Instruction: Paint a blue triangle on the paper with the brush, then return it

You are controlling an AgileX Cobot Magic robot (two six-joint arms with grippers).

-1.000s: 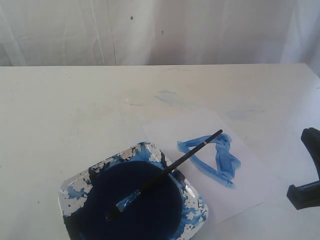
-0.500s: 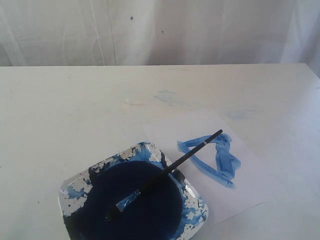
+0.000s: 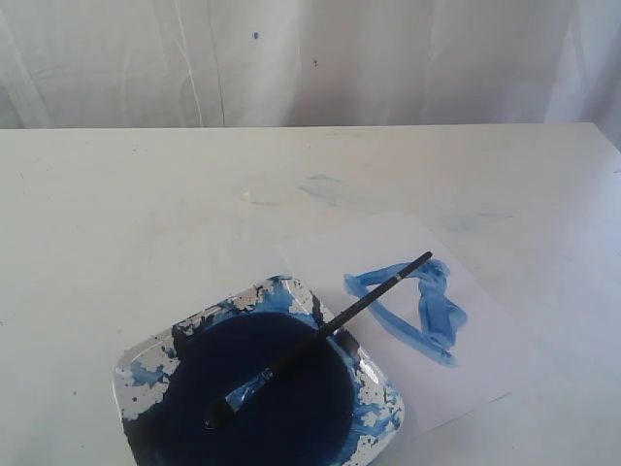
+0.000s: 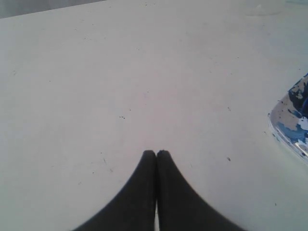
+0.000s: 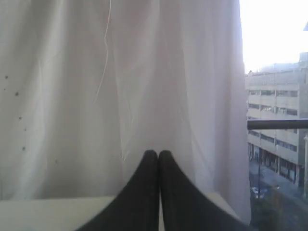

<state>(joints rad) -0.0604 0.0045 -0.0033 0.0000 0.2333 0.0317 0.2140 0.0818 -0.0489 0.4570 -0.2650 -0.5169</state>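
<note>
Though gripped by nothing, lying quite steady: brush, bristles down in the dark paint of the dish, handle leaning on the rim nearest the paper. Long axis on a diagonal in the exterior view, from the bristles at near left up to the handle end at far right. Handle end reaching out past the rim, above one corner of the triangle; cannot tell whether touching the sheet there or hanging just over it. Triangle closed on all three sides, one side thick and smeared. Paper flat on the tabletop, one corner just beside the dish, maybe under it.

Left jaws pressed together, holding nothing, low over bare tabletop. One corner of the dish at the edge of the left wrist view, so off to one side of these jaws and near; no brush visible there. Right jaws also pressed together and empty, pointing at the curtain and a window, away from the work. Neither arm in the exterior view.

Judged from this: painting done and brush put back, so probably no more reaching needed. If needed after all, left side nearer to the dish, but free handle end pointing to the right side; best to take the handle across its length, above the rim.
</note>
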